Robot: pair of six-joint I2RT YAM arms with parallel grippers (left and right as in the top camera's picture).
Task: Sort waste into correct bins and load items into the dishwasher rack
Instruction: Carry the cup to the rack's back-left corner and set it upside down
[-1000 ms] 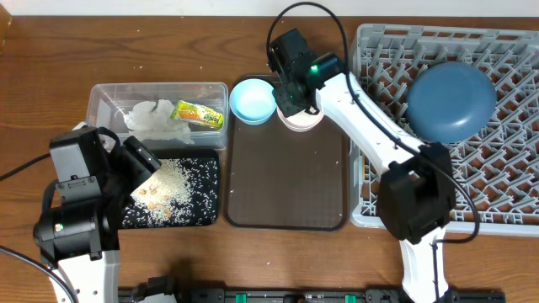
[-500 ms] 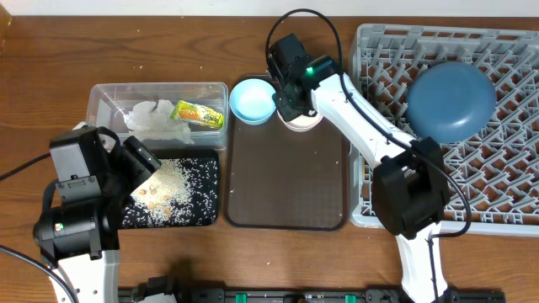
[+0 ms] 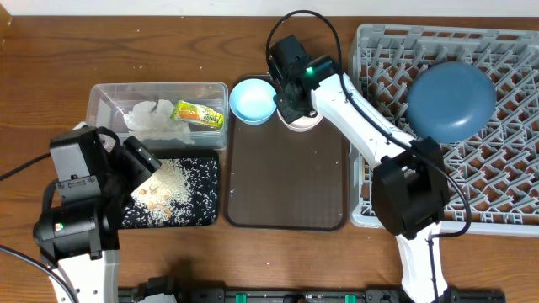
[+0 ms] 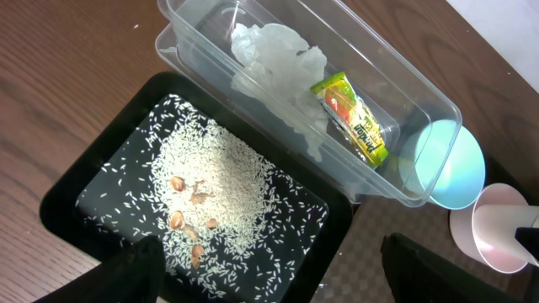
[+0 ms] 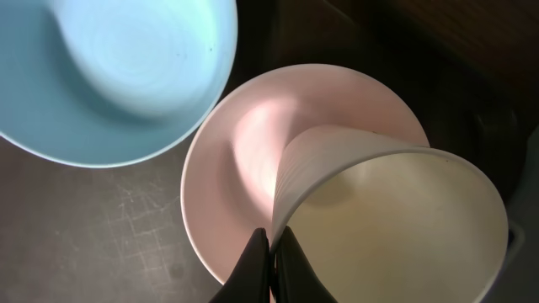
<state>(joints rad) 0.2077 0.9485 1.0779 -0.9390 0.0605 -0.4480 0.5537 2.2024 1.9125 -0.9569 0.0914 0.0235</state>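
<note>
Nudged slightly inward, the right gripper [image 5: 269,250] pinches the cup [image 5: 396,227] at its rim inside the pink bowl [image 5: 223,202], presumably to rack it; the left gripper [image 4: 282,265] gapes wide.

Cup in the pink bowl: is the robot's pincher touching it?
Touching. The right wrist view shows the right gripper pinching the rim of the cup, one finger on each side of its thin wall.

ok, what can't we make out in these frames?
Overhead: the wrist housing covers the right gripper and most of the cream cup.
Right wrist: the cream cup hides part of the pink bowl; cup's base unseen.
Overhead: snack wrapper print too small to read.
</note>
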